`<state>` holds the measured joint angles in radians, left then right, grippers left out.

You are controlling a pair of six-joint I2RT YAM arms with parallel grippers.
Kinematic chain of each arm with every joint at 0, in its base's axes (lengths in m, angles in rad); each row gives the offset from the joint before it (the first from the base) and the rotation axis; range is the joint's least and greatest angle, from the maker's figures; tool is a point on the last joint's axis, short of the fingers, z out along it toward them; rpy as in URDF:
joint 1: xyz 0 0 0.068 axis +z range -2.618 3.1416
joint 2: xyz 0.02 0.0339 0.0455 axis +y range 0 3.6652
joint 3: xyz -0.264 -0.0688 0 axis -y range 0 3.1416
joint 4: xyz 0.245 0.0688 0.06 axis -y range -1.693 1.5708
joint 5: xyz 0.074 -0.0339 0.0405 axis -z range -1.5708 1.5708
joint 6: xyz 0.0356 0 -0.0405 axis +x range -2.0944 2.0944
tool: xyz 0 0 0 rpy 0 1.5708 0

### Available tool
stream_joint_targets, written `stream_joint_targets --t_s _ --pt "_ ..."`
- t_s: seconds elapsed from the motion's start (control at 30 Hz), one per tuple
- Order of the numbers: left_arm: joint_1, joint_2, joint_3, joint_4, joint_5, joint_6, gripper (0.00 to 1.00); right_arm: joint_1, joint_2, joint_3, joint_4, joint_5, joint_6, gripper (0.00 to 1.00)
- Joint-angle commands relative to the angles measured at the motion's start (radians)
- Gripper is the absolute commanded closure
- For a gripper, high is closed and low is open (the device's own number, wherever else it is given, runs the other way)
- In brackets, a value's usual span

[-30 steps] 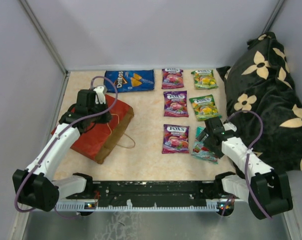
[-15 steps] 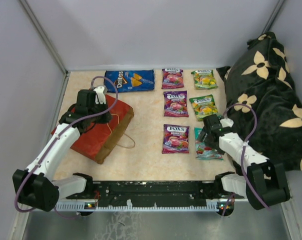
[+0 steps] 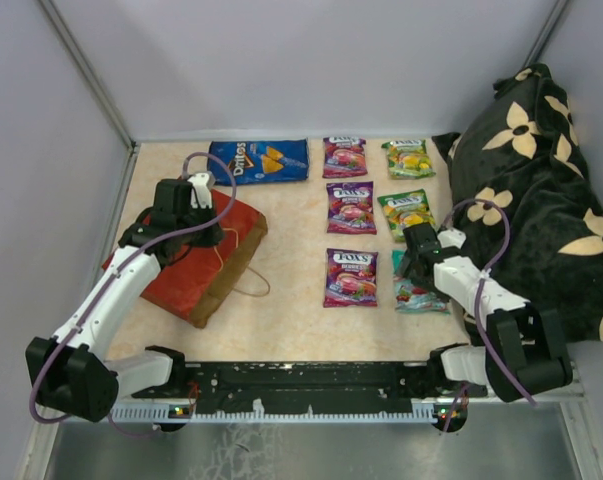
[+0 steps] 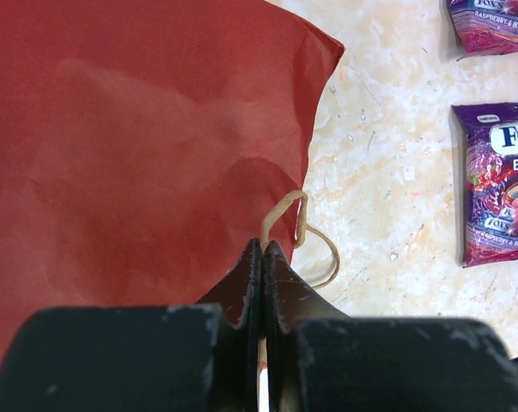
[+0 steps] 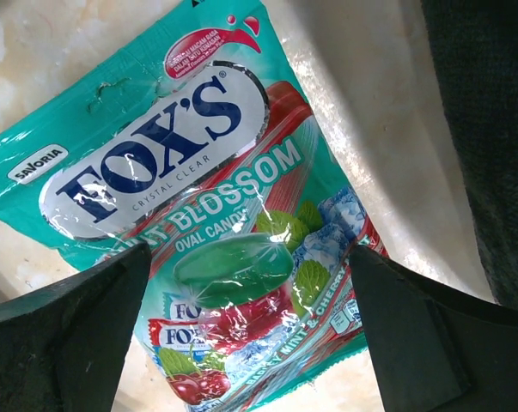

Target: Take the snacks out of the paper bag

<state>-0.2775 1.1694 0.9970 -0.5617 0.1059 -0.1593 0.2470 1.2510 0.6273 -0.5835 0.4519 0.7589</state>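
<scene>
The paper bag [image 3: 194, 262] lies on its side at the left of the table [image 3: 291, 235], red outside and creased, with a brown kraft strip showing along its near right edge. Its inside is hidden from every view, so I cannot tell what it holds. A thin brown loop handle [image 4: 303, 225] curls out from that edge onto the table.

The left gripper [image 3: 188, 203] sits over the far part of the bag. In the left wrist view its two black fingers are pressed together, one strand of the handle runs into their tips and a pale strip shows in the seam between them, so it is pinching the bag by that handle.

The snacks lie flat on the table, right of the bag. A blue Doritos bag [image 3: 259, 160] is at the far edge. Next come three purple packets in a column, far [image 3: 344, 157], middle [image 3: 350, 207] and near [image 3: 351, 277], then two green packets beside them, far [image 3: 408, 158] and nearer [image 3: 409, 214]. The teal packet [image 5: 190, 189] is the nearest in the green column, glossy and crinkled, printed FOX'S Fruit Blossom Oval Candy.

The right gripper [image 5: 250, 257] hangs directly over the teal packet with its fingers spread wide, one on each side and gripping nothing. A black flowered cloth [image 3: 531, 190] is heaped at the far right.
</scene>
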Motion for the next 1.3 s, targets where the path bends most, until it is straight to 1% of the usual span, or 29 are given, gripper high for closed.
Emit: stream_joint_targets --t_s 0.0,0.13,0.23,0.3,0.37,0.4,0.43,0.47,0.5,0.53,0.57,0.63,0.73,0.93,1.07,1.13,1.2,1.27 --pt "0.003 0.009 0.003 -0.003 0.016 0.010 1.00 -0.016 0.020 0.058 0.001 0.061 -0.002 0.01" --pt "0.003 0.016 0.008 -0.003 0.018 0.009 1.00 -0.015 -0.064 0.166 -0.062 0.032 -0.036 0.01" --pt "0.003 0.023 0.012 -0.006 0.021 0.008 1.00 -0.015 -0.144 0.301 -0.109 0.037 -0.081 0.01" --pt "0.003 0.027 0.016 -0.009 0.025 0.007 1.00 -0.014 -0.149 0.396 -0.113 0.034 -0.131 0.01" --pt "0.003 0.027 0.017 -0.010 0.022 0.009 1.00 -0.014 -0.105 0.463 -0.055 -0.027 -0.249 0.01" --pt "0.003 0.027 0.017 -0.011 0.020 0.009 1.00 -0.015 -0.071 0.492 -0.023 -0.094 -0.342 0.01" --pt "0.004 0.025 0.017 -0.012 0.020 0.009 1.00 -0.016 -0.029 0.526 -0.023 -0.180 -0.471 0.01" --pt "0.003 0.026 0.017 -0.012 0.019 0.007 1.00 -0.015 0.018 0.561 -0.034 -0.249 -0.600 0.01" --pt "0.004 0.024 0.017 -0.012 0.022 0.007 1.00 -0.017 0.072 0.603 -0.067 -0.275 -0.712 0.01" --pt "0.003 0.024 0.017 -0.011 0.028 0.006 1.00 -0.021 0.141 0.651 -0.112 -0.278 -0.754 0.01" --pt "0.003 0.024 0.017 -0.010 0.034 0.007 1.00 -0.028 0.205 0.703 -0.150 -0.264 -0.774 0.01" --pt "0.002 0.024 0.019 -0.010 0.041 0.009 1.00 -0.041 0.308 0.780 -0.190 -0.296 -0.809 0.01" --pt "0.002 0.025 0.019 -0.009 0.039 0.013 1.00 -0.059 0.424 0.838 -0.180 -0.303 -0.836 0.01" --pt "-0.003 0.026 0.016 -0.008 0.049 0.015 1.00 -0.125 0.568 0.878 -0.120 -0.357 -0.883 0.01" --pt "-0.009 0.029 0.020 -0.008 0.048 0.016 1.00 -0.145 0.647 0.872 -0.064 -0.417 -0.906 0.02" --pt "-0.009 0.035 0.028 -0.014 0.043 0.015 1.00 -0.147 0.684 0.874 -0.043 -0.439 -0.901 0.08" --pt "-0.011 0.036 0.033 -0.019 0.037 0.014 1.00 -0.149 0.719 0.874 -0.029 -0.452 -0.895 0.20" --pt "-0.011 0.036 0.031 -0.018 0.034 0.015 1.00 -0.150 0.749 0.877 -0.025 -0.453 -0.884 0.25"
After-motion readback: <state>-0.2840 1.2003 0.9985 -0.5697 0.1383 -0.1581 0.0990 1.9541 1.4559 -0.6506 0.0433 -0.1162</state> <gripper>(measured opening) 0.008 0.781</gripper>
